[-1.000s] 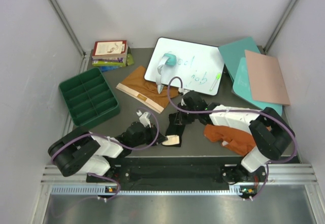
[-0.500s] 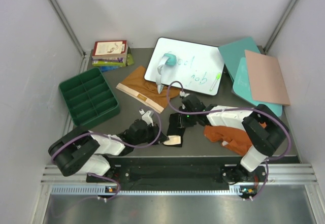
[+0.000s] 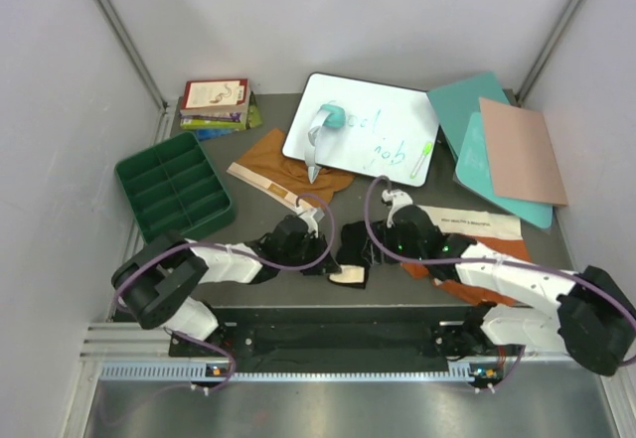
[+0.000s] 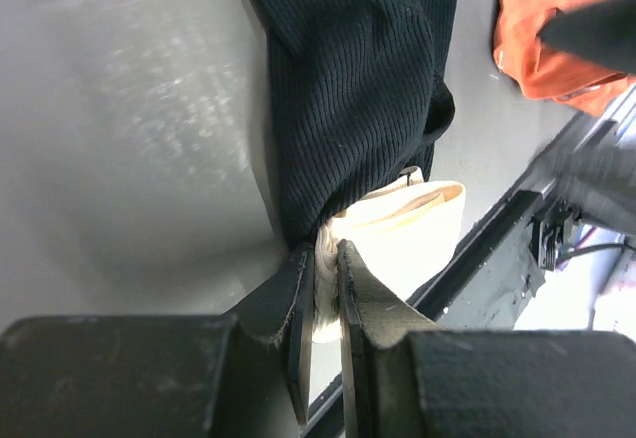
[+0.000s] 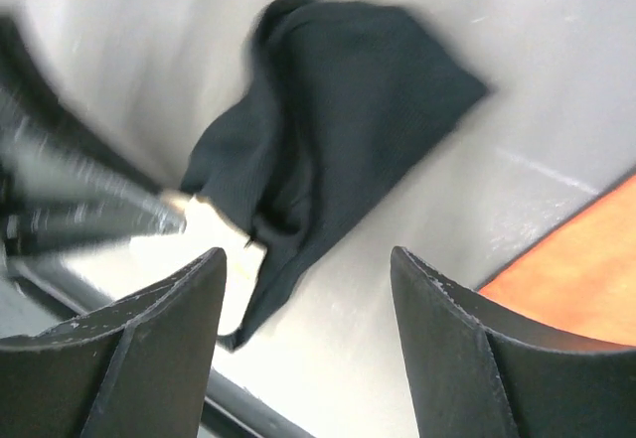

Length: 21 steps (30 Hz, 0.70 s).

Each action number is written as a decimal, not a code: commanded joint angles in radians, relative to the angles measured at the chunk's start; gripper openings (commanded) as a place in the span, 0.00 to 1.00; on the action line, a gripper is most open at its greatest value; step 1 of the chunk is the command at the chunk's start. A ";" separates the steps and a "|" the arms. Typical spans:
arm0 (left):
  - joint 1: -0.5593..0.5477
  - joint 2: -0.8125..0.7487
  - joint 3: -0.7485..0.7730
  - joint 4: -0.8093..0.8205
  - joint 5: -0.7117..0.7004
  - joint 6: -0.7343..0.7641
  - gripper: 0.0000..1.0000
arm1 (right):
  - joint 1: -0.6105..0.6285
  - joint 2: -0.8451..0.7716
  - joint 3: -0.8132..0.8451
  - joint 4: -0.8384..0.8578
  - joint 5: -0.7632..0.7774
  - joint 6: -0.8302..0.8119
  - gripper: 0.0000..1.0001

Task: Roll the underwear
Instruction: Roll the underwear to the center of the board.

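The black underwear point(image 3: 350, 249) lies bunched near the table's front edge, its cream waistband point(image 3: 348, 276) towards me. My left gripper point(image 3: 322, 265) is shut on that waistband point(image 4: 407, 221), pinching cream cloth between its fingers point(image 4: 323, 255); black cloth point(image 4: 358, 90) rises beyond. My right gripper point(image 3: 381, 246) hangs open just right of the black underwear point(image 5: 338, 110), nothing between its fingers point(image 5: 308, 269). The rust-orange underwear point(image 3: 482, 271) lies under the right arm, white waistband point(image 3: 467, 221) showing. The mustard-tan underwear point(image 3: 283, 165) lies flat further back.
A green compartment tray point(image 3: 174, 192) stands at the left. A whiteboard point(image 3: 368, 125) with a teal eraser point(image 3: 325, 120) lies at the back, books point(image 3: 214, 105) at the back left, teal point(image 3: 462, 100) and pink point(image 3: 522, 150) boards at the back right.
My right gripper has opened, let go of the black underwear and drawn back to the right as its arm swung lower. The left gripper stays shut on the waistband, shifted slightly right.
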 commanded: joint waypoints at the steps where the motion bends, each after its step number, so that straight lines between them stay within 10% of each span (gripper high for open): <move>1: -0.003 0.077 0.040 -0.165 0.070 0.056 0.08 | 0.170 -0.112 -0.058 0.139 0.040 -0.160 0.67; 21: 0.056 0.152 0.120 -0.284 0.168 0.119 0.05 | 0.464 0.165 0.017 0.148 0.211 -0.361 0.59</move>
